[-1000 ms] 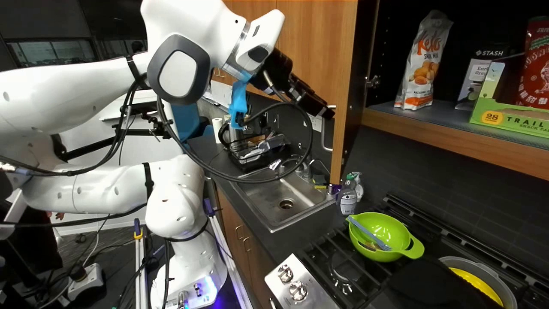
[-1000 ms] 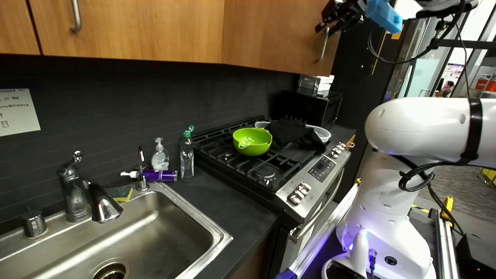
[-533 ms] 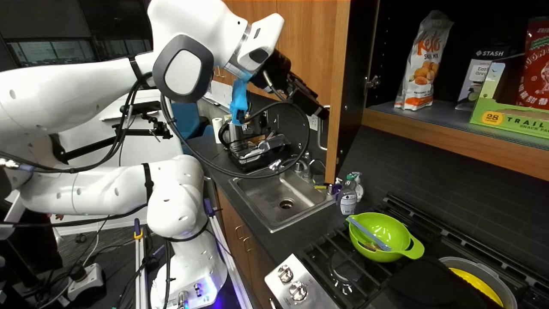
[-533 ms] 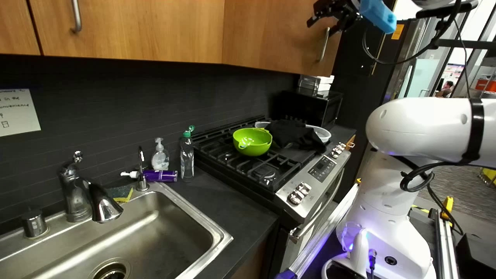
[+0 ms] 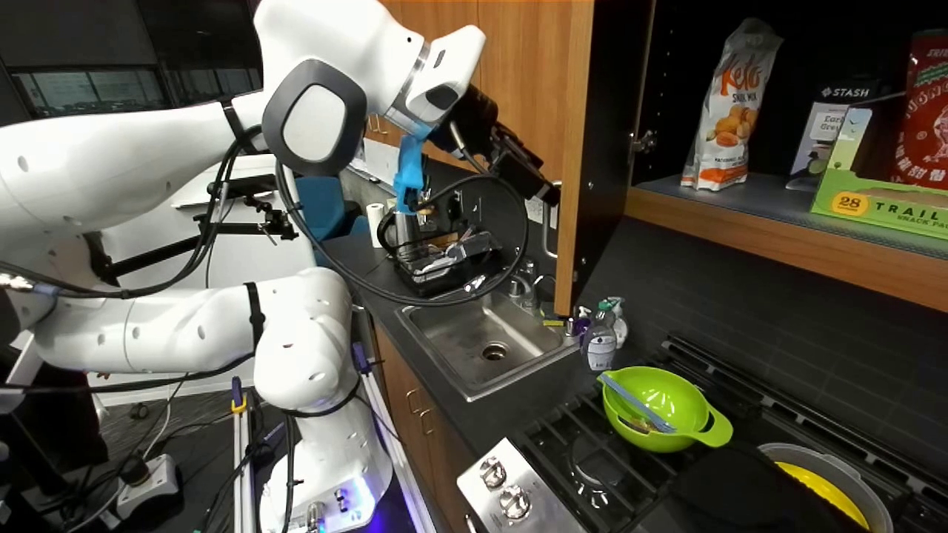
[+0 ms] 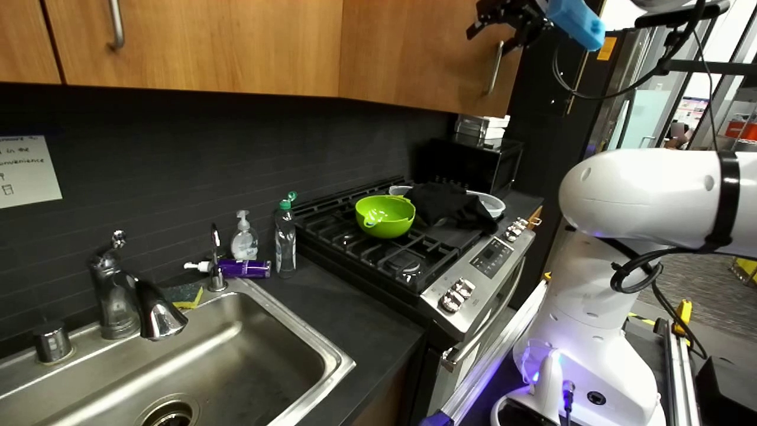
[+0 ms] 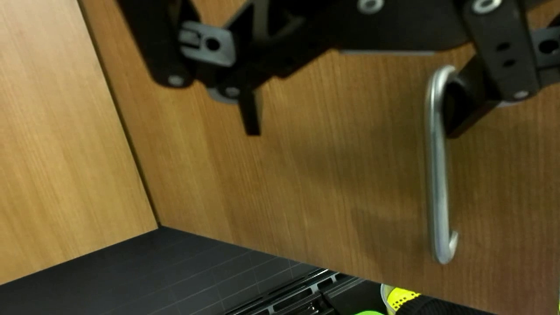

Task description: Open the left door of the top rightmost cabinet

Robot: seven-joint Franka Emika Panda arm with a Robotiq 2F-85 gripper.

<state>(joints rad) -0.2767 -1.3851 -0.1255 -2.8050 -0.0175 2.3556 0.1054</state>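
Observation:
The left door (image 5: 576, 148), a brown wood panel, stands swung wide from the top rightmost cabinet (image 5: 785, 244), baring its dark interior and shelf. In an exterior view the outer face of the left door (image 6: 420, 53) shows, with its silver bar handle (image 6: 495, 68) near the free edge. My gripper (image 7: 352, 134) is open in front of that face, its fingers spread wide. The handle (image 7: 439, 175) lies between them, close beside the right finger; whether they touch I cannot tell. In an exterior view the gripper (image 6: 489, 41) is at the handle's upper end.
On the cabinet shelf stand a snack bag (image 5: 733, 111), a tea box (image 5: 818, 137) and a green trail box (image 5: 881, 196). Below are the stove (image 6: 408, 254) with a green bowl (image 6: 385, 217), and the sink (image 6: 236, 355). An adjoining wood cabinet (image 7: 65, 153) fills the wrist view's left.
The left door has swung further out, its edge moving left in an exterior view. My gripper has moved along with it, and its fingers have spread apart around the handle.

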